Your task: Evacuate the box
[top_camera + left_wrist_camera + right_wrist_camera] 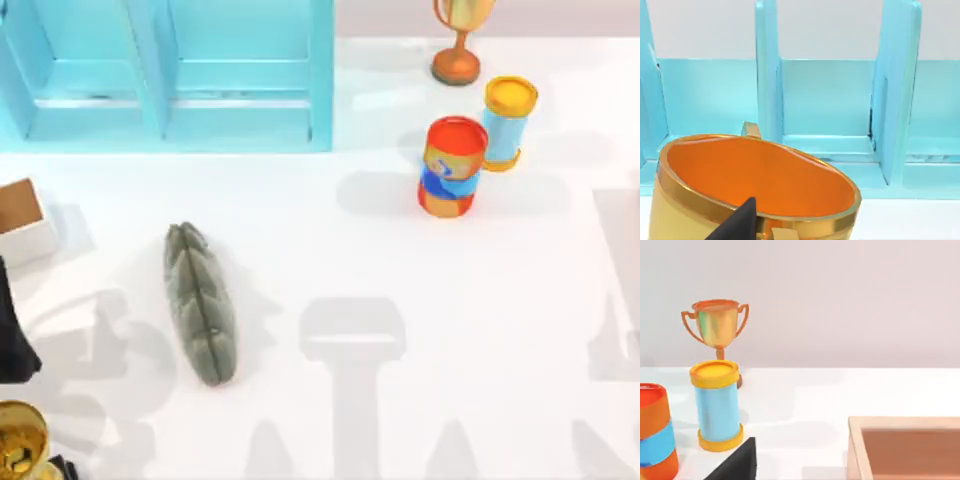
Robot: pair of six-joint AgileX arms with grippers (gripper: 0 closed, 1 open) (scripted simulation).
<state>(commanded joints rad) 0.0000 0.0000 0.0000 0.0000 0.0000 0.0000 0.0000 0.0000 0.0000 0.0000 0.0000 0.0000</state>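
The gold cup [20,445] hung at the table's near left corner against the left gripper [740,225]. It was apparently lifted clear, though how wide the pincer stood, or whether it gripped the rim, could not be told. Setting the cup down on bare table looked the likely next move. Beyond it the box [20,220] sat at the left edge, its visible part bare, near the cushion [200,300]. The right gripper [740,465] idled at the far right, facing the cans.
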